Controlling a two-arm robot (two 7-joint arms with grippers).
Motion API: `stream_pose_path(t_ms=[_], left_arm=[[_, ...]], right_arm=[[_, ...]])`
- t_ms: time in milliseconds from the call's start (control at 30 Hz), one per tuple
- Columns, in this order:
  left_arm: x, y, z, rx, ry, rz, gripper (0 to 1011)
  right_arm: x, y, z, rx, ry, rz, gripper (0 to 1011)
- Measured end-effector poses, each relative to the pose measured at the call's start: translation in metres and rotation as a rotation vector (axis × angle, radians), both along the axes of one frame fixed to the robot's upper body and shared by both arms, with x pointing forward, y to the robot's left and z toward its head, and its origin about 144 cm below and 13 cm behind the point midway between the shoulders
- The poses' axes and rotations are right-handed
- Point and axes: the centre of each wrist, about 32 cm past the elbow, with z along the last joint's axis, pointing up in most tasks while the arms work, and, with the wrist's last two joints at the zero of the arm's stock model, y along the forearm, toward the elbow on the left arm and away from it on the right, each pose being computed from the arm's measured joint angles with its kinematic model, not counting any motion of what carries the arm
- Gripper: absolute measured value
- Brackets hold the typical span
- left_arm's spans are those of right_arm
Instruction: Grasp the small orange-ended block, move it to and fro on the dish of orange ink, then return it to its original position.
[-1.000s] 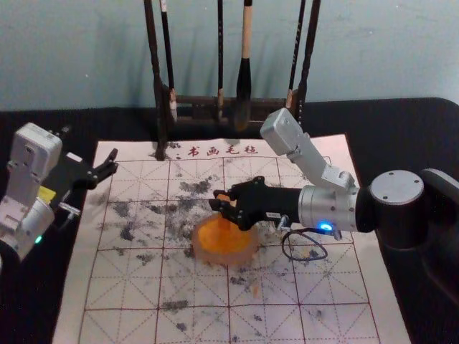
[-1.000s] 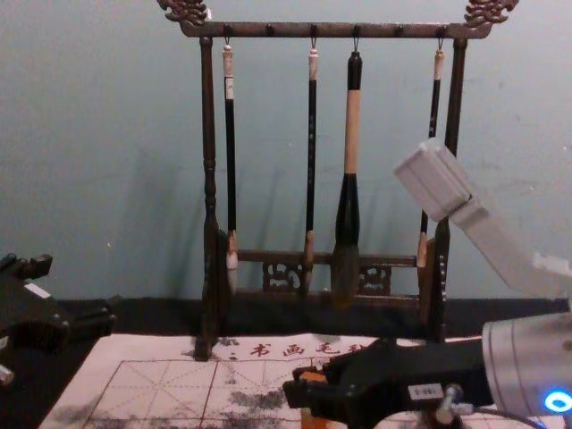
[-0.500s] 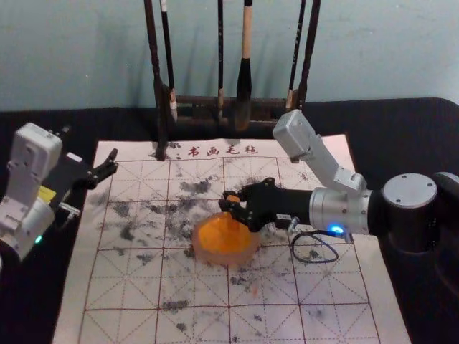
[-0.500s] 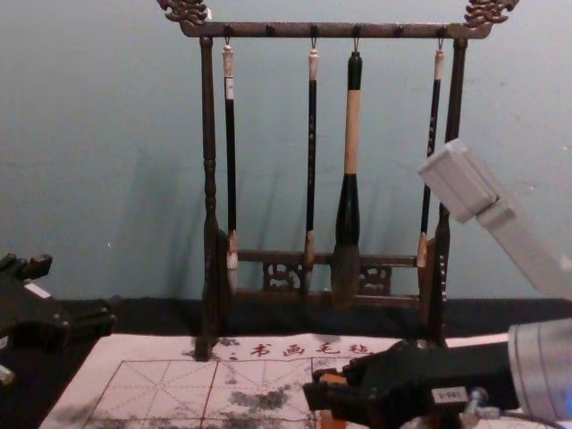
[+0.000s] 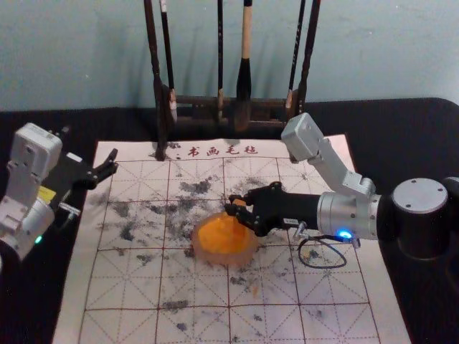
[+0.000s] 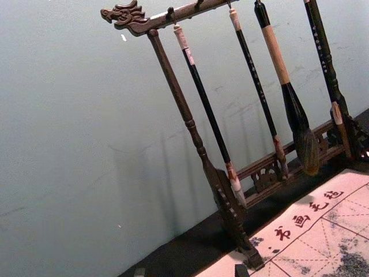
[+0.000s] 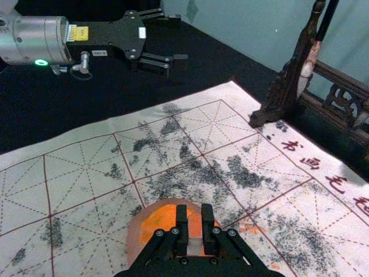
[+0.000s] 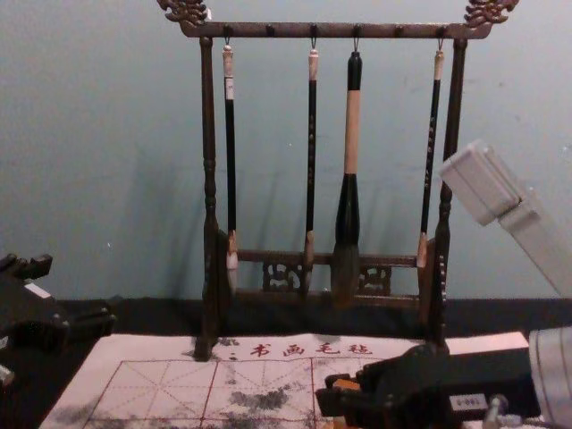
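Note:
My right gripper (image 5: 235, 206) reaches in from the right over the far right part of the dish of orange ink (image 5: 206, 254), shut on the small block. In the right wrist view, the block (image 7: 195, 226), orange above and pale below, is held between the fingertips of the right gripper (image 7: 195, 222), with the dish (image 7: 134, 235) behind it. The block's orange face (image 8: 346, 385) also shows at the gripper in the chest view. Whether its lower end touches the ink is hidden. My left gripper (image 5: 112, 164) is parked open at the left; its tips edge into the left wrist view (image 6: 190, 272).
A dark wooden rack (image 8: 208, 179) with several hanging brushes stands behind the gridded, ink-stained felt mat (image 5: 122, 287). A large brush (image 8: 348, 214) hangs near the rack's middle. Black cloth (image 5: 401, 136) surrounds the mat.
My right gripper has shifted to the right with the block, from above the dish's middle toward its right side. The left arm and the dish have stayed put.

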Motion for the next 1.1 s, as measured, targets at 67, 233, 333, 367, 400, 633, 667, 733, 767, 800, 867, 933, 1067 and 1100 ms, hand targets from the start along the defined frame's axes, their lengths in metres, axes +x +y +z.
stream_pose_path(t_ms=[67, 233, 333, 367, 400, 633, 667, 733, 767, 800, 867, 933, 1067, 1100], left_arm=[[0.000, 0.000, 0.000, 0.000, 0.000, 0.000, 1001], [0.000, 0.000, 0.000, 0.000, 0.000, 0.000, 1001], [0.000, 0.000, 0.000, 0.000, 0.000, 0.000, 1001], [0.000, 0.000, 0.000, 0.000, 0.000, 0.000, 1001], [0.000, 0.000, 0.000, 0.000, 0.000, 0.000, 1001], [0.000, 0.000, 0.000, 0.000, 0.000, 0.000, 1001], [0.000, 0.000, 0.000, 0.000, 0.000, 0.000, 1001], [0.000, 0.000, 0.000, 0.000, 0.000, 0.000, 1001], [0.000, 0.000, 0.000, 0.000, 0.000, 0.000, 1001], [0.000, 0.000, 0.000, 0.000, 0.000, 0.000, 1001], [0.000, 0.000, 0.000, 0.000, 0.000, 0.000, 1001], [0.000, 0.000, 0.000, 0.000, 0.000, 0.000, 1001], [0.000, 0.000, 0.000, 0.000, 0.000, 0.000, 1001], [0.000, 0.000, 0.000, 0.000, 0.000, 0.000, 1001]], right_arm=[[-0.002, 0.000, 0.000, 0.001, 0.003, 0.005, 130], [-0.005, 0.002, 0.000, 0.008, 0.009, 0.020, 130], [-0.006, 0.004, 0.000, 0.012, 0.011, 0.026, 130], [-0.006, 0.005, 0.000, 0.014, 0.013, 0.029, 130], [-0.007, 0.005, 0.000, 0.014, 0.014, 0.032, 130], [-0.008, 0.010, -0.001, 0.017, 0.020, 0.045, 130], [-0.008, 0.011, -0.002, 0.016, 0.022, 0.045, 130], [-0.007, 0.012, -0.002, 0.016, 0.023, 0.047, 130], [-0.007, 0.013, -0.003, 0.017, 0.024, 0.048, 130], [-0.007, 0.014, -0.003, 0.017, 0.024, 0.048, 130], [-0.006, 0.015, -0.003, 0.018, 0.025, 0.049, 130], [-0.006, 0.016, -0.003, 0.020, 0.026, 0.051, 130], [-0.004, 0.019, -0.003, 0.024, 0.027, 0.053, 130], [-0.003, 0.020, -0.003, 0.026, 0.027, 0.053, 130]])
